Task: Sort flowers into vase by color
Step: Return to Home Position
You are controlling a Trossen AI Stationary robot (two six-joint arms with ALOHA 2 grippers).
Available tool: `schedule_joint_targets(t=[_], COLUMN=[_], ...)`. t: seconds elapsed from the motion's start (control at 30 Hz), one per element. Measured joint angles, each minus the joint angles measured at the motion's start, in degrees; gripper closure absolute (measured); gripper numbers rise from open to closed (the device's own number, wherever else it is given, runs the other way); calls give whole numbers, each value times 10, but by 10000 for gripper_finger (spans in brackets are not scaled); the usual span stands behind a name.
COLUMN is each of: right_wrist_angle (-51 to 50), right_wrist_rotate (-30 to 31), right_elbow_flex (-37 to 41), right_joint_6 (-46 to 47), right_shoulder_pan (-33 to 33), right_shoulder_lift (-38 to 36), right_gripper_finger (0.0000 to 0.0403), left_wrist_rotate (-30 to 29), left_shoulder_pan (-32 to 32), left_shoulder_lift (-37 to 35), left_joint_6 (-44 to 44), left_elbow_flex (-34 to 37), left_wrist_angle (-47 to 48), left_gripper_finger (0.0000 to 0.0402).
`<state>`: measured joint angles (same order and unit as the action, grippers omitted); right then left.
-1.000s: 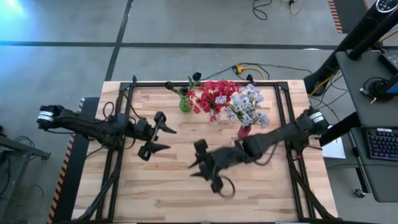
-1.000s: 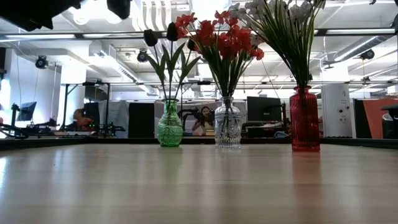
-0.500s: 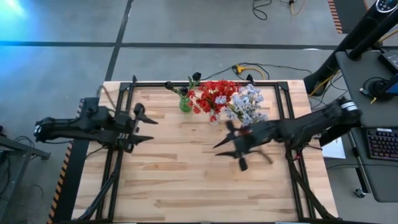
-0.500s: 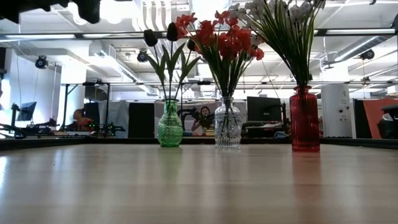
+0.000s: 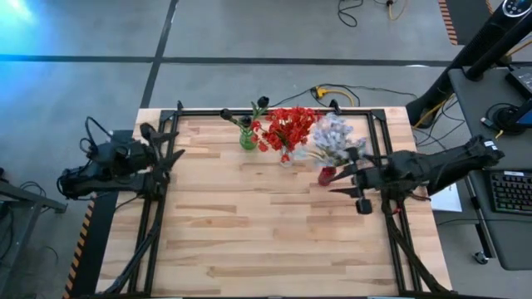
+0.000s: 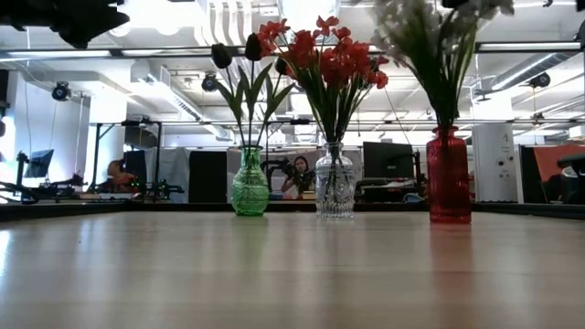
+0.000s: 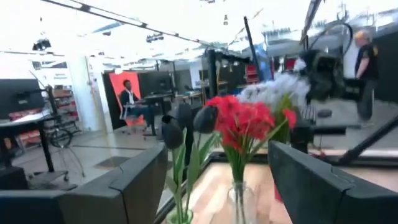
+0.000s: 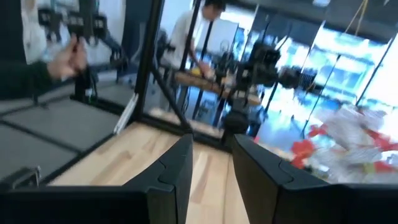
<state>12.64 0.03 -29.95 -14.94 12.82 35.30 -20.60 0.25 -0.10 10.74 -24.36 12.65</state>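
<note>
flowers (image 5: pixel 287 126) in vases (image 6: pixel 335 192), a row along table's (image 5: pixel 249 241) far edge

A black keyboard (image 5: pixel 507 193) sits well outward of the right pincer (image 5: pixel 351 183), off the wooden table (image 5: pixel 249 241) beneath it; a yellow cable (image 5: pixel 326 91) (loosely looped) lies on the floor beyond, well apart.

A pale wooden desk (image 5: pixel 266 241) is carrying three vases. They are standing upright in a row along its far edge: a green vase (image 6: pixel 249 187), a clear glass vase (image 6: pixel 335 192) near it, and a red vase (image 6: pixel 448 178).
</note>
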Motion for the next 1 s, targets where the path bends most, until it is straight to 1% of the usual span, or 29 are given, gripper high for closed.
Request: schedule_joint_targets(t=[0.17,0.3,0.43,0.7,0.83,0.87,0.9,1.0], right_wrist_angle=[-3,-1,0,-12,-34,-40,-51,-80], right_wrist_rotate=[-1,-40,-59,-72,-77,-77,-77,-78], right_elbow_flex=[45,57,54,28,23,23,23,26], right_joint_6=[18,30,39,72,72,68,65,64], right_shoulder_pan=[0,2,2,3,3,3,3,3], right_shoulder_lift=[-95,-143,-161,-159,-189,-201,-215,-256], right_gripper_finger=[294,291,289,300,303,302,302,298], left_wrist_rotate=[0,0,0,0,0,-8,-32,-125], left_shoulder_pan=[0,0,0,0,0,0,0,1], left_shoulder_lift=[15,10,0,2,2,1,1,1], left_joint_6=[23,22,22,21,6,-4,-14,-31], left_elbow_flex=[-2,-1,0,0,0,0,-2,-11], left_wrist_angle=[-2,0,0,3,2,2,4,3], left_gripper_finger=[141,141,141,141,141,141,141,141])
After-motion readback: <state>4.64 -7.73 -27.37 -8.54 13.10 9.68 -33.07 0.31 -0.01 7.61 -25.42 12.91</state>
